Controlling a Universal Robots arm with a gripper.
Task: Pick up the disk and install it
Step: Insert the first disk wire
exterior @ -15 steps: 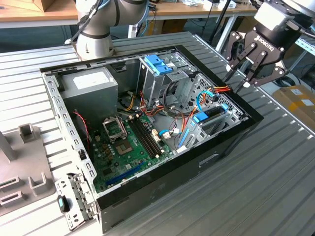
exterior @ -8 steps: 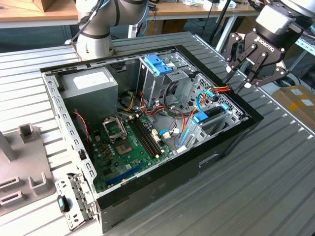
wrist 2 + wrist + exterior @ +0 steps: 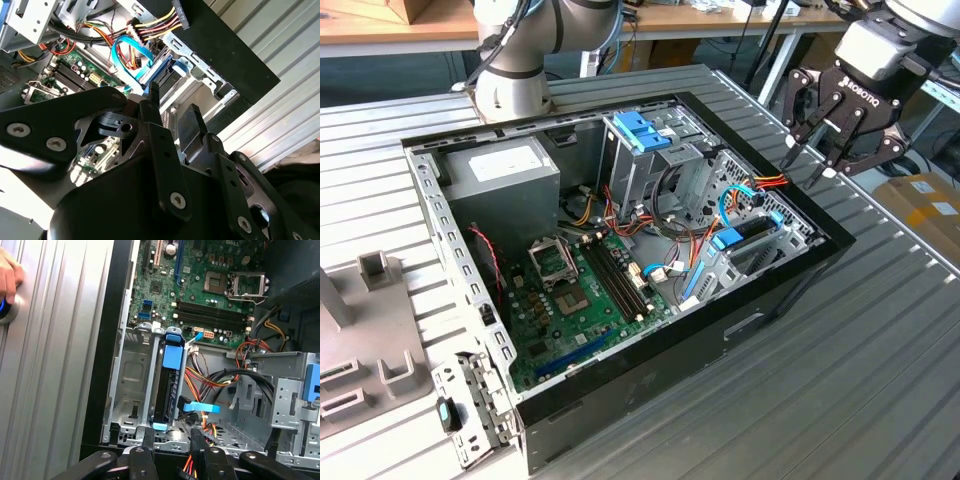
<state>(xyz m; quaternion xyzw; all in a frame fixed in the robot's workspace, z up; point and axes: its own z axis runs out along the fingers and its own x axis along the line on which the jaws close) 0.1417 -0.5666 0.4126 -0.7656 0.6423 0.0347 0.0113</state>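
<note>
Disk (image 3: 752, 236), dark metal drive in blue plastic rails, sits upright in the bay, centre-right of exterior view, apparently seated. Black end effector (image 3: 817, 160) hovers upper right, fingers spread, empty.

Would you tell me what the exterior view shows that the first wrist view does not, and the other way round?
Exterior view adds the arm's base beyond the case. First wrist view adds a person's hand beside the case. Both show the disk standing on edge in its bay, the motherboard and the open, empty gripper.
</note>
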